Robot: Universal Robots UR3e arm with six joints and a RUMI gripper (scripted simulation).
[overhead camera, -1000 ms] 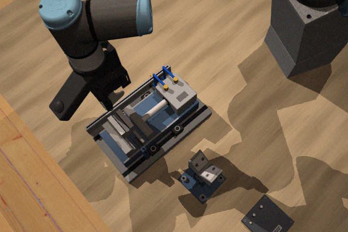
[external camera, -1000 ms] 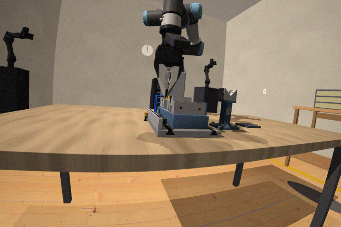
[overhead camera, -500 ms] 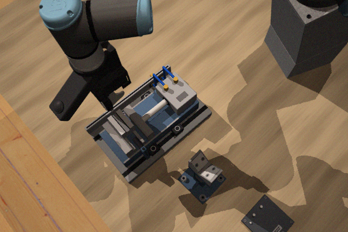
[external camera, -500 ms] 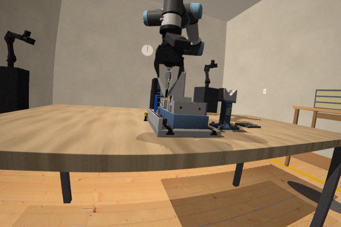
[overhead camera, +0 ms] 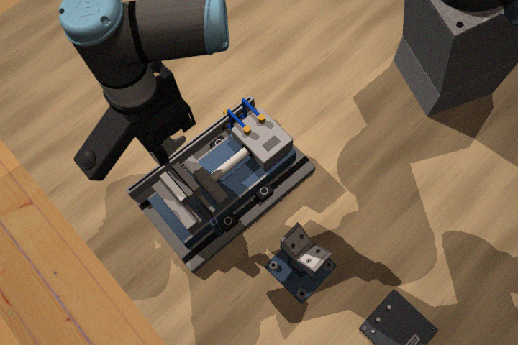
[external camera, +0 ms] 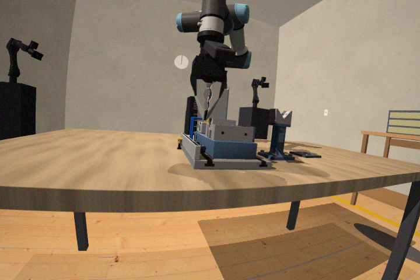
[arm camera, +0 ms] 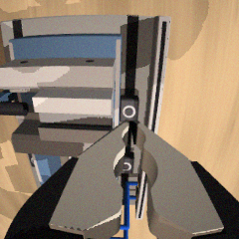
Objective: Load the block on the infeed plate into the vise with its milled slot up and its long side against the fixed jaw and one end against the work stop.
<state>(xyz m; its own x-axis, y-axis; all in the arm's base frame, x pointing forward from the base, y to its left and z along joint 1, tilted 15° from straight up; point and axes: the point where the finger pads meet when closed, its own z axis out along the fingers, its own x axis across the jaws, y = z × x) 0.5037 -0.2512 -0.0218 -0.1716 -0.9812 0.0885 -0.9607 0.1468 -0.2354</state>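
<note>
The grey part (overhead camera: 173, 186) (arm camera: 72, 105) lies between the vise's open jaws; its slot seems to face up. Its long side lies beside the fixed jaw (overhead camera: 187, 216) (external camera: 233, 132) (arm camera: 30, 76); contact there cannot be told. The moving jaw (overhead camera: 211, 187) (arm camera: 47, 144) stands at its other side. The black work stop (arm camera: 14, 109) is at the part's left end in the wrist view, very near or touching. My gripper (overhead camera: 164, 162) (external camera: 205, 118) (arm camera: 130, 121) is shut and empty, its tips beside the part's other end, near the vise's side rail.
The air cylinder block (overhead camera: 263, 138) with blue hoses (overhead camera: 237, 118) (arm camera: 126, 204) rises at the vise's far end. The V-block (overhead camera: 296, 241) (external camera: 280, 116) stands beside the vise. The infeed plate (overhead camera: 398, 317) (external camera: 304, 154) lies beyond it, with no part on its visible area.
</note>
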